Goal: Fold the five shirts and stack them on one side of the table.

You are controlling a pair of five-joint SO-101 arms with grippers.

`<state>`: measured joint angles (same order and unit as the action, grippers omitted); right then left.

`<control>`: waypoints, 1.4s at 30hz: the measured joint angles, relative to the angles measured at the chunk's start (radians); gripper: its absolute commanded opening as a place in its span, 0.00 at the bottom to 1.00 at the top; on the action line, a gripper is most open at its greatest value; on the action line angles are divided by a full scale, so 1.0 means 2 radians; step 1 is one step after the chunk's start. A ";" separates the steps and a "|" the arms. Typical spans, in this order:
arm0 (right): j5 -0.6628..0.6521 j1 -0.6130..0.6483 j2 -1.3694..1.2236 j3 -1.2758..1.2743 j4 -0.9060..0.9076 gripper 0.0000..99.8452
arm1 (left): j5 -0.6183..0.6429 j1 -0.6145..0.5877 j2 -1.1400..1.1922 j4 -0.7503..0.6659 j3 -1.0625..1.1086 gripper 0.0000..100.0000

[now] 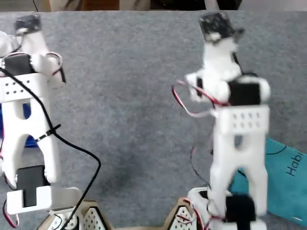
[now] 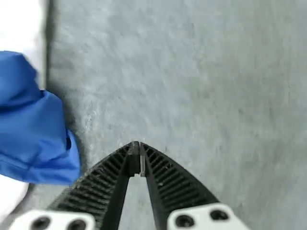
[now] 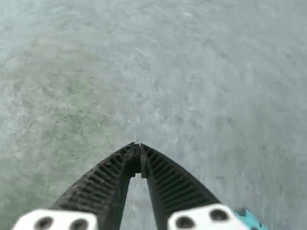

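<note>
Over the grey table point(image 1: 120, 96), hovering with tips pressed together and holding nothing: left gripper point(image 2: 136, 160) and right gripper point(image 3: 136, 160). Beside the left one, a blue shirt point(image 2: 29, 129); near the right arm's base, a teal bag point(image 1: 278, 191). Likely soft, light and floppy. Best to pinch a corner or hem, then lift slowly.

The light was even and quite bright, and it seemed to come from above. In the high view the white plastic of the left arm point(image 1: 24, 110) and of the right arm point(image 1: 235, 129) was bright, with its holes and edges still visible. The grey table cover point(image 1: 129, 86) carried only a soft, weak shadow between the arms' bases. In the left wrist view the blue shirt point(image 2: 33, 129) cast a narrow dark shadow on the cover, and the white cloth point(image 2: 21, 24) beside it was overexposed.
</note>
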<state>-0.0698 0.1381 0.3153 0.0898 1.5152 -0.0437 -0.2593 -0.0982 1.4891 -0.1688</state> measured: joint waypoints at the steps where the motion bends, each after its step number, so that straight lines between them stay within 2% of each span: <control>1: -0.014 0.010 -0.025 0.028 0.009 0.01 | 0.007 -0.012 0.000 -0.009 0.000 0.02; 7: -0.120 0.038 -0.151 0.166 0.035 0.01 | 0.018 -0.110 0.001 -0.075 0.002 0.02; 11: -0.157 0.040 -0.228 0.222 0.046 0.01 | 0.002 -0.184 0.046 -0.110 -0.002 0.02; 17: -0.163 0.061 -0.283 0.287 0.085 0.01 | -0.023 -0.290 0.170 -0.088 -0.100 0.17; 22: -0.163 0.086 -0.305 0.312 0.089 0.01 | -0.044 -0.347 0.265 -0.024 -0.247 0.18; 25: -0.163 0.100 -0.318 0.314 0.094 0.01 | -0.046 -0.374 0.310 -0.013 -0.324 0.17; 27: -0.163 0.105 -0.326 0.315 0.099 0.01 | -0.058 -0.381 0.348 -0.013 -0.350 0.17; 30: -0.163 0.105 -0.332 0.315 0.107 0.01 | -0.068 -0.378 0.406 -0.012 -0.367 0.02; 37: -0.163 0.105 -0.334 0.315 0.120 0.01 | -0.048 -0.367 0.423 0.021 -0.434 0.02; 42: -0.163 0.105 -0.334 0.315 0.124 0.01 | -0.018 -0.341 0.420 0.083 -0.532 0.02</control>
<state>-0.3966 0.3483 -0.3521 0.7204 1.7622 -0.0790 -0.9421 0.7426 1.6548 -1.2321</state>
